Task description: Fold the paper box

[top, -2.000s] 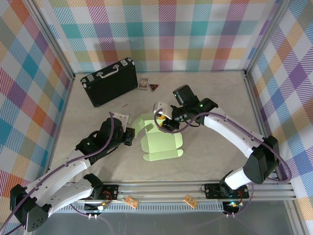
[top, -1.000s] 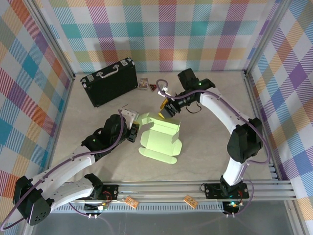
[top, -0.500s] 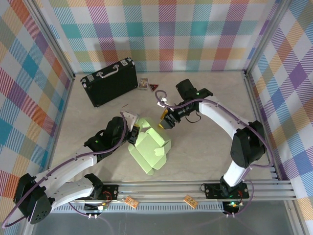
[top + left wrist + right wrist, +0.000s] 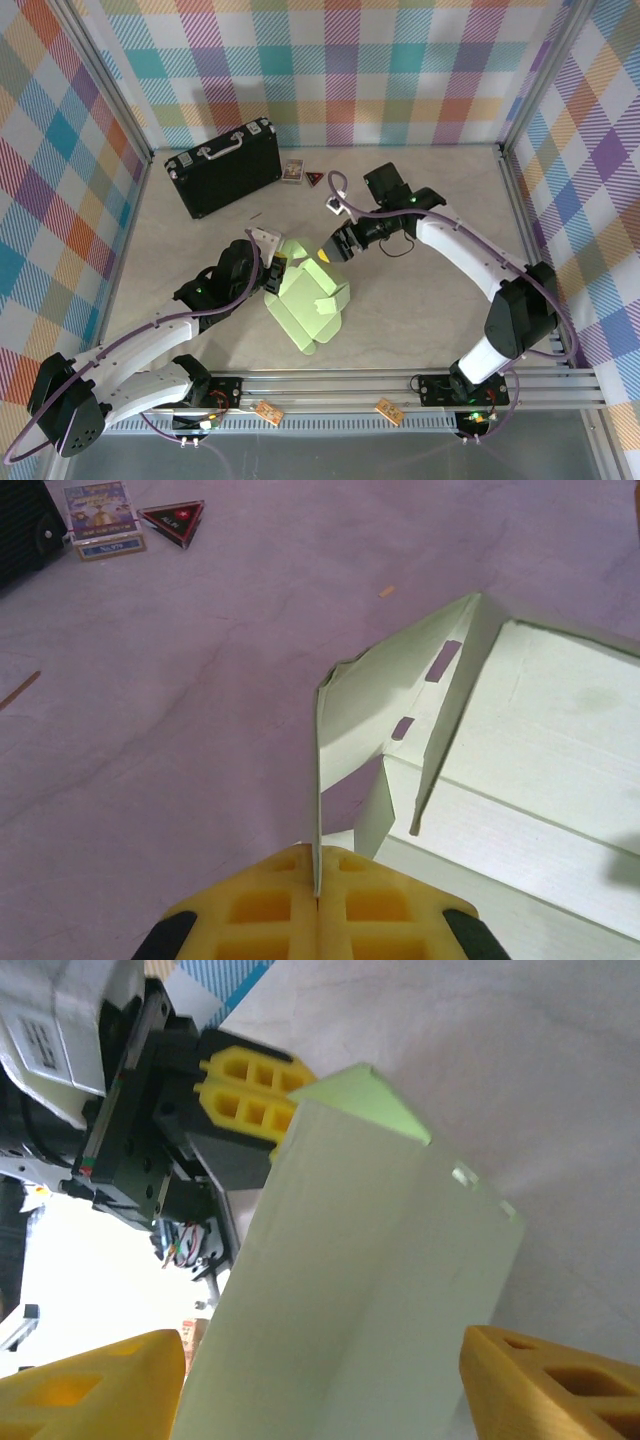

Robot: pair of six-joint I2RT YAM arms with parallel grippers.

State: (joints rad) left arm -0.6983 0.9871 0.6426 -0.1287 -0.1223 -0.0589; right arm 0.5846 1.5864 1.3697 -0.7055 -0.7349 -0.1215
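Note:
The paper box point(image 4: 308, 305) is pale green card, partly folded, lying near the table's middle front. In the left wrist view its flaps point(image 4: 540, 740) stand up, and one thin upright flap runs straight into my left gripper point(image 4: 318, 868), whose yellow fingers are shut on its edge. From above, the left gripper point(image 4: 272, 272) sits at the box's far-left corner. My right gripper point(image 4: 338, 247) hovers at the box's far-right side. Seen from the right wrist, the right gripper point(image 4: 325, 1365) is open, its yellow fingers point(image 4: 90, 1385) standing wide on either side of a green panel point(image 4: 370, 1280).
A black briefcase point(image 4: 222, 166) lies at the back left. A small printed card box point(image 4: 292, 170) and a dark triangle point(image 4: 316, 179) sit beside it. Plaid walls close three sides. A metal rail point(image 4: 330, 385) runs along the front edge.
The box has turned and slid toward the near left with the left gripper holding its flap. The right gripper turned and opened wider.

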